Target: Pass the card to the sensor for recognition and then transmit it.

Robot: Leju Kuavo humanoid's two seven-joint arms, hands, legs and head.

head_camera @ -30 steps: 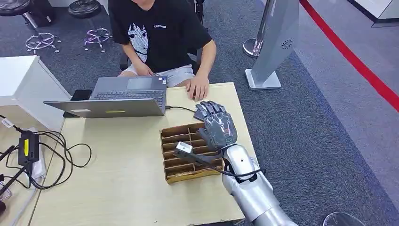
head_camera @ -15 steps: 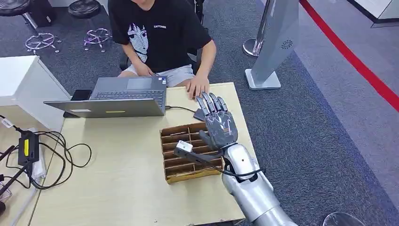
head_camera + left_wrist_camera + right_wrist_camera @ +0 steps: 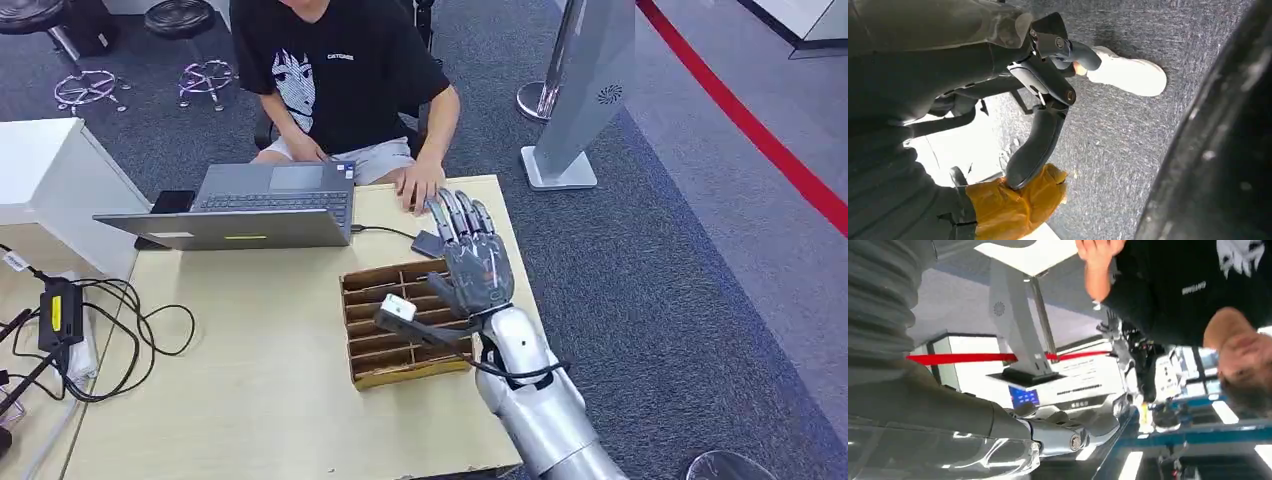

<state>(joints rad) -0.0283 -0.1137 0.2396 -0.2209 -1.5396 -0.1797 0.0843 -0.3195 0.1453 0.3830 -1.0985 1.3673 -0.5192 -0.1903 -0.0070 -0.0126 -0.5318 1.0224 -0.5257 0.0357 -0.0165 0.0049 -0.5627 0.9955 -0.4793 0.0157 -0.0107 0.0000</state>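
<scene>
Grey carpet surrounds the pale wooden desk (image 3: 250, 400). Raised above the brown cardboard divider box (image 3: 400, 330), the right robot hand (image 3: 475, 262) spreads its fingers, holding nothing. Partly behind its fingers lies the small dark grey sensor pad.

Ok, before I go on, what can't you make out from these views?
- Card: I see none in the right hand; its palm faces away in the head view.
- Pad on the table: partly behind the fingers.
- Tray: contents too small to tell.
- Left hand: blurred, dark.
</scene>
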